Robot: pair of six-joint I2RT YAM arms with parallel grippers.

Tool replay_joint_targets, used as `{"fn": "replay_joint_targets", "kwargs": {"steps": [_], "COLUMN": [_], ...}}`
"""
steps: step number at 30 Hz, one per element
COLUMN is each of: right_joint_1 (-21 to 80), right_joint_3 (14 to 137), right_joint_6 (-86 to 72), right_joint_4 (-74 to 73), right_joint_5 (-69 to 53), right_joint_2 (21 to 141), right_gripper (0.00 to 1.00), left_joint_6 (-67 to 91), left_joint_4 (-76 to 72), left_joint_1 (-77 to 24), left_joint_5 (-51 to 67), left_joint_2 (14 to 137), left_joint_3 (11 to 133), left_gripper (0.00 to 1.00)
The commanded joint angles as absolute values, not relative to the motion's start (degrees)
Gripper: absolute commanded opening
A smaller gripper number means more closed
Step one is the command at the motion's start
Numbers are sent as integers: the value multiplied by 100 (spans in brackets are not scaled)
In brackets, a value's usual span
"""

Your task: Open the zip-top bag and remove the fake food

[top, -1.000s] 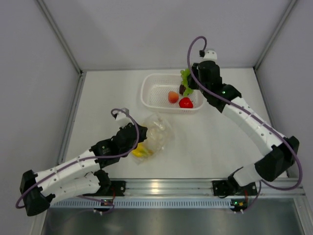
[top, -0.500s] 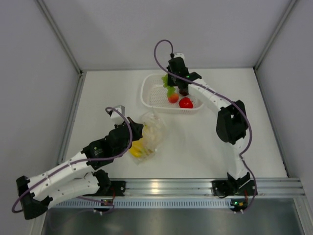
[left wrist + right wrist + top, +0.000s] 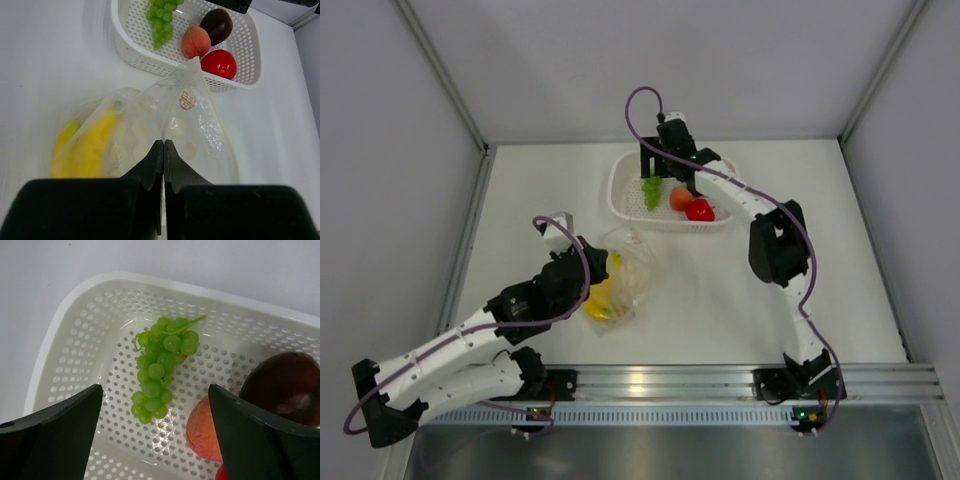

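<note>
Zip-top bag point(image 3: 195, 120) lies near white basket point(image 3: 131, 50), L gripper point(image 3: 163, 150) pinched tight on its film, prob. to anchor it w/ yellow banana point(image 3: 92, 145) inside, while R gripper point(image 3: 152, 392) hangs spread over green grape bunch point(image 3: 162, 367) lying in basket.

The zip-top bag point(image 3: 192, 127) is clear, crinkled plastic with pale round dots and 1 small round label. It lies on the table just in front of the white perforated basket point(image 3: 135, 52), its film pinched between the closed fingers of the left gripper point(image 3: 163, 145) and drawn up to a peak. Whether its zip is open cannot be told.

1 yellow banana bunch point(image 3: 92, 145) lies inside the bag, at its left end. The other 4 pieces lie in the basket: a green grape bunch point(image 3: 162, 372) flat on the floor, apart from the peach point(image 3: 195, 41), dark maroon fruit point(image 3: 216, 25) and red tomato point(image 3: 218, 63), which are clustered closely together.
</note>
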State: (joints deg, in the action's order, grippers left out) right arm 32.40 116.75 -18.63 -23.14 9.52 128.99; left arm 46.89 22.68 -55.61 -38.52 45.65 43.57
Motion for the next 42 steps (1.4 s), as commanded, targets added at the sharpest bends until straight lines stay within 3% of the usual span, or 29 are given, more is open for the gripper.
{"fn": "replay_joint_targets", "kwargs": {"steps": [1, 2, 6, 9, 15, 20, 26, 28, 37, 42], "right_joint_1": [3270, 3270, 3261, 2954, 2953, 3549, 4684, 4947, 5484, 5721], "right_joint_3": [11848, 11621, 10505, 9556, 8606, 7771, 6663, 6322, 5695, 5896], "right_joint_6": [-1723, -1714, -1985, -2451, -2593, -2461, -2855, -3049, -3998, -4420], "right_joint_4": [-2223, -2215, -1637, -770, -879, -1213, -994, -879, -141, 246], "right_joint_5": [1080, 1107, 810, -1225, -1713, -1100, -36, 245, 676, 808], "right_joint_2": [12315, 12000, 10953, 10311, 9230, 8151, 7164, 6980, 7398, 8085], "right_gripper": [89, 99, 99, 100, 85, 67, 63, 58, 41, 41], "left_joint_6": [4640, 4641, 4667, 4693, 4904, 4983, 5115, 5203, 5484, 5686], "left_joint_4": [2250, 2250, 2241, 2241, 2259, 2241, 2241, 2241, 2232, 2232], "left_joint_1": [-5572, -5572, -5564, -5572, -5563, -5572, -5564, -5572, -5581, -5581], "left_joint_5": [-4025, -4008, -3938, -3894, -3929, -3859, -3797, -3736, -3498, -3463], "left_joint_2": [4649, 4684, 4772, 4816, 4860, 4948, 5010, 5045, 5229, 5221], "left_joint_3": [4693, 4746, 4886, 4948, 4948, 5010, 5036, 5054, 5177, 5142], "left_gripper": [0, 0, 0, 0, 0, 0, 0, 0, 0, 0]}}
